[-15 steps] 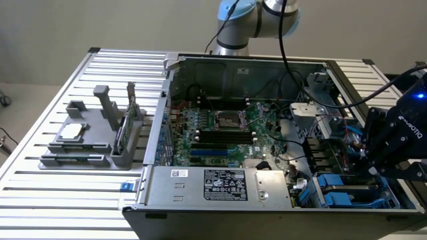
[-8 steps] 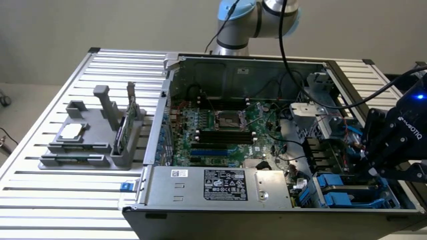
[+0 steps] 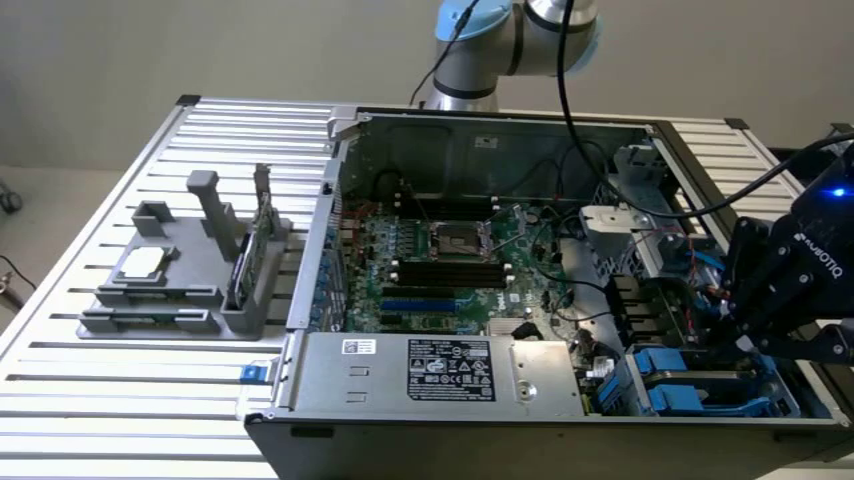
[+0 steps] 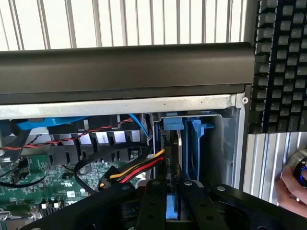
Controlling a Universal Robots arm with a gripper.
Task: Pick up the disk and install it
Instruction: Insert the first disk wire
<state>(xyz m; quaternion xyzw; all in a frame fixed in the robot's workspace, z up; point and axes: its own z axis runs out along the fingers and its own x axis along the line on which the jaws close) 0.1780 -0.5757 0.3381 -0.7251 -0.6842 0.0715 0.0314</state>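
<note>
Gripper [image 4: 173, 201]: black fingers pressed onto a blue rail, pinching the disk [image 4: 173, 158] edge-on, upright, within the blue-railed drive bay [image 4: 199, 143] at the case corner. Exterior view: gripper [image 3: 747, 335] low over the bay [image 3: 694, 385], at the case's [image 3: 534, 425] right end.
Step, judged: installation, disk part-seated.
Next move calls for: straight push along the rails, clear of the red-yellow cable [image 4: 139, 170] just beside.
Nearby: motherboard [image 3: 434, 265], keyboard [image 4: 283, 62], a person's hand [image 4: 293, 184].
</note>
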